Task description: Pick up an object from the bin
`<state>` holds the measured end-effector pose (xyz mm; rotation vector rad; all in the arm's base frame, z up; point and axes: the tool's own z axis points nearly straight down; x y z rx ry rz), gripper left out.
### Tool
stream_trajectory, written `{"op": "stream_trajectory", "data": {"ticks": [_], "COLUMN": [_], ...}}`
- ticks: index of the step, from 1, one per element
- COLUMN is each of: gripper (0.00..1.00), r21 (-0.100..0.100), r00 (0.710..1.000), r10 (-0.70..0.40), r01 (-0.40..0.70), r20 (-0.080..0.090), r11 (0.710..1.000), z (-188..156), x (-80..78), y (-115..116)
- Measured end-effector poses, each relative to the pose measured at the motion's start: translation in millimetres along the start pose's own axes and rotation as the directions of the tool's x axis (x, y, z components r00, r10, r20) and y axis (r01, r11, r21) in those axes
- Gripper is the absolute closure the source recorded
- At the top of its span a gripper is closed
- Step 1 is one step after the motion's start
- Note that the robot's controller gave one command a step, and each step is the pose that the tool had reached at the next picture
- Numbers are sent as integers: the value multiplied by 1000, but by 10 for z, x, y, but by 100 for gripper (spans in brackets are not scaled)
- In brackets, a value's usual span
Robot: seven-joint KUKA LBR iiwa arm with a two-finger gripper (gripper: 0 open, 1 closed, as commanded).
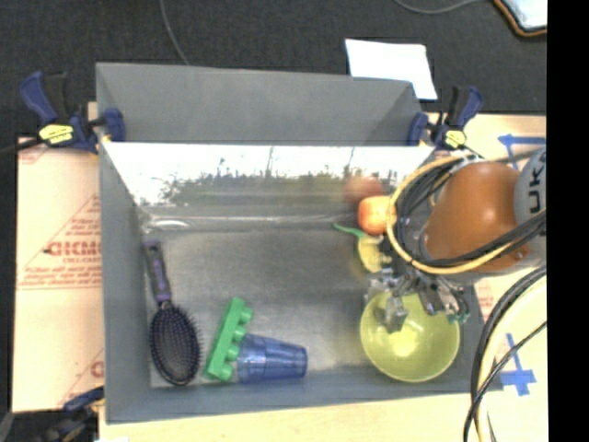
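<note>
gripper [397, 313] is seen at the lower right of the frame, lowered over the mouth of a yellow-green bowl [433, 353] that stands upright in the lower right corner of the grey metal bin [276, 274]. whether the claw is spread or pressed together cannot be told, because its metal parts are confused against the bowl's pale inside, and nothing can be said to be pinched. the bowl is judged to be the thing at stake, since no other object lies beneath the claw. it looks like smooth, glossy, slightly translucent plastic, round and thin-rimmed, so a rim pinch is likely better suited to it than a grasp across its width. above the claw, the wrist is hidden under a rounded orange cover [469, 215] looped with yellow and black cables [405, 238]. just above the bowl, toward the upper right, a round red-orange fruit [374, 215] is set against the back slope, with a small yellowish lump [370, 251] beside it. well apart, at the lower left, a dark hairbrush [173, 339] with a bristled oval head is laid flat, and next to it a green ribbed block [228, 339] is touched by a blue cup [271, 359] tipped on its side.
</note>
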<state>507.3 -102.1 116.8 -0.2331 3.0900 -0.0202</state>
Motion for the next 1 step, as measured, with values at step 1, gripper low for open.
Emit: {"op": "stream_trajectory", "data": {"ticks": [1], "gripper": [100], "r21": [2], "r00": [1000], "r10": [6], "r01": [-6], "r20": [5], "r11": [1000], "z": [-865], "x": [-230], "y": [-146]}}
